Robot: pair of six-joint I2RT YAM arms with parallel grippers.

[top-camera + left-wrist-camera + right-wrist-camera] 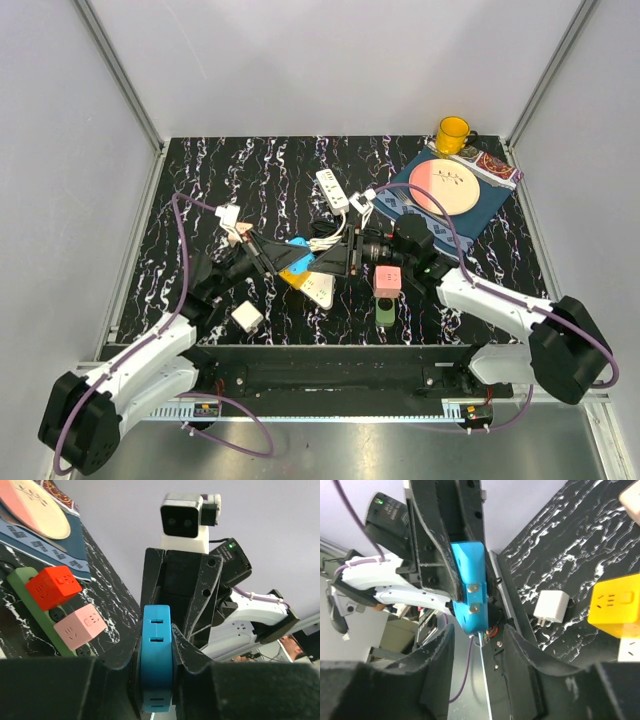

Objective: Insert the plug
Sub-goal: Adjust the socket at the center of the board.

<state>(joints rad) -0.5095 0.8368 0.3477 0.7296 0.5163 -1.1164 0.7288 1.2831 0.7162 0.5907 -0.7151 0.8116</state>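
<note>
1 blue plug (156, 672), half hidden in left pincer (156, 632), apparently clamped

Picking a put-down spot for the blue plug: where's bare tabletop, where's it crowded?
Bare: the table's far-left corner, between the left wall and the white power strip; the right side, between the blue mat and the right arm. Crowded: the centre, where the left gripper, holding the blue plug, faces the right gripper by the yellow cube, and beside the green strip.

Pale grey walls (330, 60), black marbled table (200, 180)
</note>
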